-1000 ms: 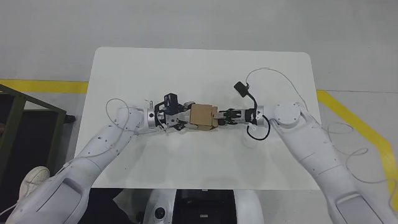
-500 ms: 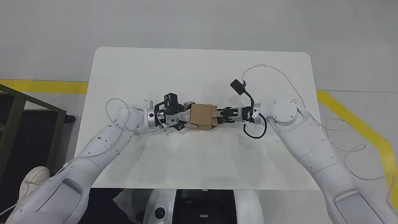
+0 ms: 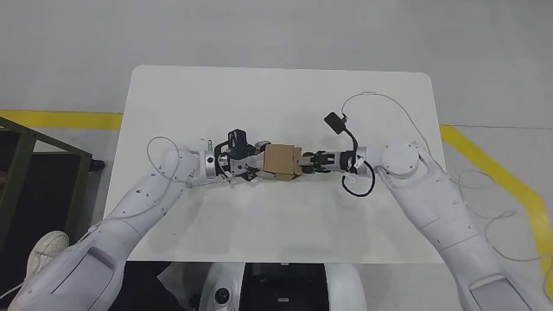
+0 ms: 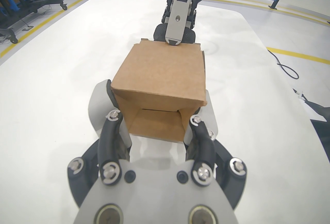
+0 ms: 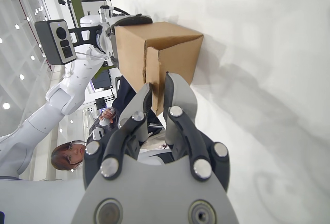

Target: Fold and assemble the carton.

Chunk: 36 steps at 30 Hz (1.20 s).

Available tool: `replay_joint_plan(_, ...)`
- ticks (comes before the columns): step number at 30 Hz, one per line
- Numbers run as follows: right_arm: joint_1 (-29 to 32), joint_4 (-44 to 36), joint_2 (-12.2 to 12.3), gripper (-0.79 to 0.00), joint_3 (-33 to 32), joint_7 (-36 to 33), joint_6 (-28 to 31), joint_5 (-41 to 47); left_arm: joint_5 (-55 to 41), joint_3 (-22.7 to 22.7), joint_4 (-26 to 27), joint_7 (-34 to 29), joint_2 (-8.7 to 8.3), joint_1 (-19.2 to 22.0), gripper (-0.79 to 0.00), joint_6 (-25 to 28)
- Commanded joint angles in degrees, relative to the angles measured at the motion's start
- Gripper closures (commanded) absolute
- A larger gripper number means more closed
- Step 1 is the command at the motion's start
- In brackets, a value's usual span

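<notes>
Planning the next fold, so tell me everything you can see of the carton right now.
The carton is a small box of plain brown cardboard, unprinted, opened into a square tube and held on its side above the middle of the white table. The end facing the left gripper is open and hollow; that gripper's fingers clasp its two side walls. At the opposite end the right gripper pinches the edge of a protruding flap.

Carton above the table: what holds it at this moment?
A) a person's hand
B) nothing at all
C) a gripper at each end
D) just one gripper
C: the left gripper clasps the carton at its open end, and the right gripper pinches its edge at the opposite end.
</notes>
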<state>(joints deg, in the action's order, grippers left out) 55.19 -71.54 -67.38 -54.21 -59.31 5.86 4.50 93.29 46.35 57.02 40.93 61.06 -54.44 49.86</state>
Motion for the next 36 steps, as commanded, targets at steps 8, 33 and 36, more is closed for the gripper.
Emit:
replay_joint_plan(8,-1.4,0.7,-0.6,0.0,1.5,-0.3,0.1,0.4,0.1,-0.1,0.0,0.3,0.03,0.0,-0.351,-0.1)
replay_joint_plan(33,1.4,-1.4,0.5,0.0,-0.8,-1.3,-1.0,0.4,-0.1,0.0,-0.2,0.1,0.03,0.0,-0.36,0.0)
replay_joint_plan(36,1.4,-1.4,0.4,0.0,-0.4,-1.4,-0.5,0.7,-0.1,0.0,-0.2,0.1,0.03,0.0,-0.363,0.0)
